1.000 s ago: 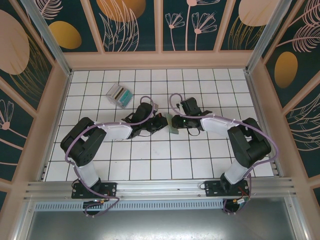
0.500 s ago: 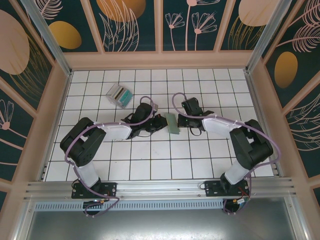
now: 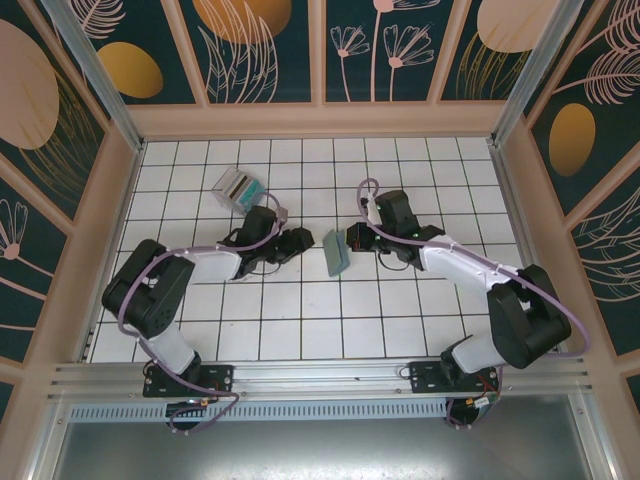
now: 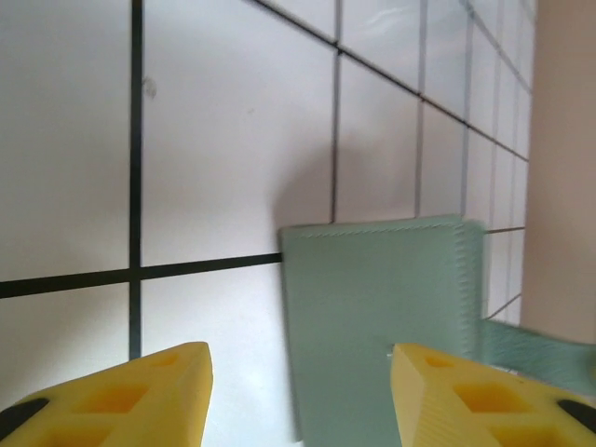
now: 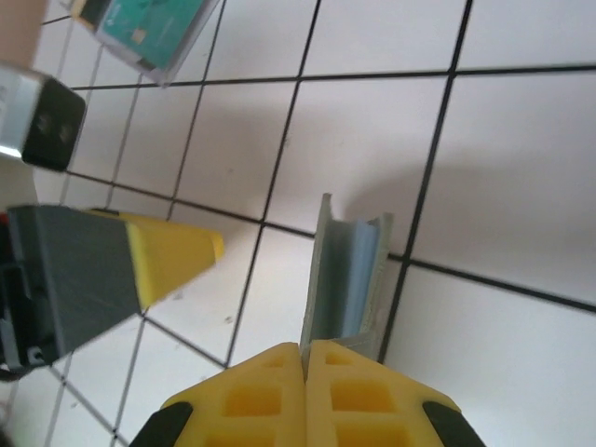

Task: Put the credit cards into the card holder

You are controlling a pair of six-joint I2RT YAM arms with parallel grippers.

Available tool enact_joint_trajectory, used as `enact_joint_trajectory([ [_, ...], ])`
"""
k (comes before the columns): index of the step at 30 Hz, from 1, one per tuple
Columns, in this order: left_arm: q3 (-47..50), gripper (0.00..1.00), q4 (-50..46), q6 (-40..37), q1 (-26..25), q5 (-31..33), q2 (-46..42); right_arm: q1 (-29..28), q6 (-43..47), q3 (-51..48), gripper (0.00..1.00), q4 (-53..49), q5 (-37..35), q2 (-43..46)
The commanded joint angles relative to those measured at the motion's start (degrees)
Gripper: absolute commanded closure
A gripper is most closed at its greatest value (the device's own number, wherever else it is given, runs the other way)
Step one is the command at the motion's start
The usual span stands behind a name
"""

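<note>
Jaws of my right gripper press flat together, pinching the near rim of the card holder and propping it on edge on the white tiled table (a thin grip, but it appears to hold). Standing it up this way, I judge, keeps the sleeve steady and its slot within reach of the other arm. Between its sage-green walls a pale blue-grey card shows. Opposite, my left gripper stands about half open and empty, with the holder's broad stitched face squarely toward it, just ahead of the fingertips. From above, the holder's long axis runs roughly near to far, leaning slightly, at mid-table between the two arms. Remaining credit cards sit stacked in a clear case at the far left, well apart.
</note>
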State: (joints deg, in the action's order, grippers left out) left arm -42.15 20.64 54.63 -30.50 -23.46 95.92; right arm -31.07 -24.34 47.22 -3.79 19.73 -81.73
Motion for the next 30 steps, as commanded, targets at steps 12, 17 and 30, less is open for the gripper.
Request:
enact_joint_trajectory([
  [12,1.17,0.44,1.28,-1.37,0.79,-6.58,-3.03,-2.59,-4.72,0.20,1.00,6.36,7.46,-1.24],
  [17,1.08,0.47,1.16,-2.05,0.84,-6.46,-2.46,-2.68,-3.93,0.79,1.00,5.34,6.58,-2.70],
  [30,-1.34,0.45,-3.18,-6.41,0.81,-5.86,-1.16,-2.75,-3.10,1.76,1.00,4.25,6.29,-2.57],
])
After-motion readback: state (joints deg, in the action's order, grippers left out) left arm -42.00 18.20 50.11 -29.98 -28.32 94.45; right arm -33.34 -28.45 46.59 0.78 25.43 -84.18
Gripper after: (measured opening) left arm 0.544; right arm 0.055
